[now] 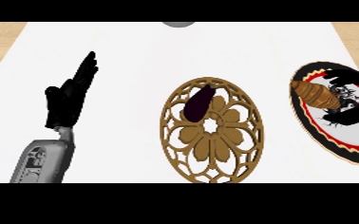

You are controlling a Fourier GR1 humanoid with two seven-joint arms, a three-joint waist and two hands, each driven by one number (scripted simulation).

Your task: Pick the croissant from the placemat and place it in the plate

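Left hand (70,97) shows at the view's left, resting, fingers straight & released, holding nothing. Right of the fingers, w/ bare counter between, lies a round brown openwork piece (212,130) carrying a dark aubergine-like item (198,103). Farther right, well apart from the fingers, the croissant (316,94) sits on a dark patterned oval (312,123) w/ red rim at the view's right edge. Its long axis runs upper-left to lower-right, near tip pointing toward the fingers' side. Right hand isn't visible; judged, that side is nearer.

No readable text

No words, labels, brands or numbers can be read; only unlettered patterns are borne by the plate (210,168) and placemat (308,123).
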